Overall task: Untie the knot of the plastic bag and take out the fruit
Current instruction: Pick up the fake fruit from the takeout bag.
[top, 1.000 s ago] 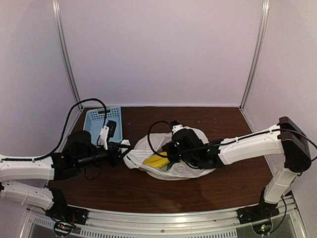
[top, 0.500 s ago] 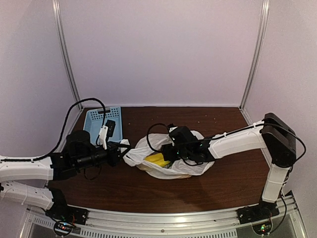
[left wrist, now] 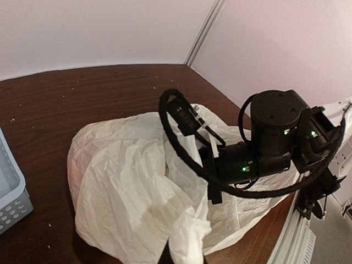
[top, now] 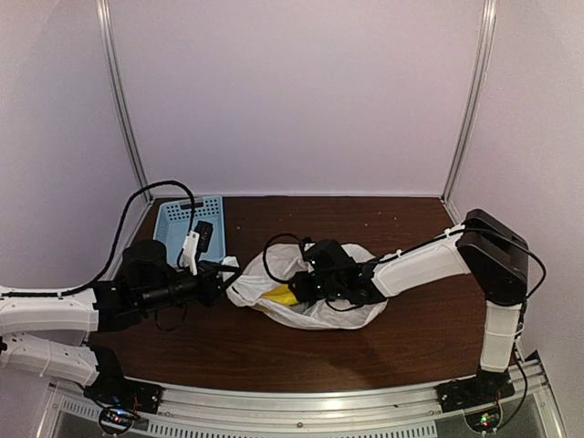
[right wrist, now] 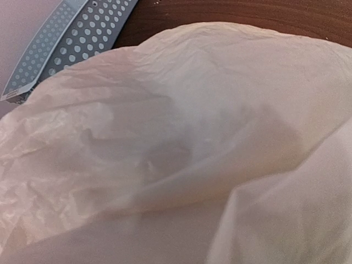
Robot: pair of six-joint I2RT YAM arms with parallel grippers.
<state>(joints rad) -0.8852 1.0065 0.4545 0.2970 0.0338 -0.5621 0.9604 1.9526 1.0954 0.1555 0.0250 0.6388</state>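
Left jaws: clamping shut on the plastic bag (top: 315, 315) rim, bag lying on the surface (top: 411, 237).
Right jaws: pushing deeper into the bag's mouth than a second ago; can't tell their state.
Fruit (top: 276, 297): showing yellow inside; extraction is starting, I'd say.

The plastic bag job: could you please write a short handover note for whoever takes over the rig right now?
Left gripper: shut on the plastic bag at its left edge.
Right gripper: reaching into the bag's mouth beside a yellow fruit; cannot tell whether it is open or shut.
Done: the bag looks open; no knot shows.
Left: no fruit lies outside the bag, so every piece has to come out. Blue basket sits at back left.
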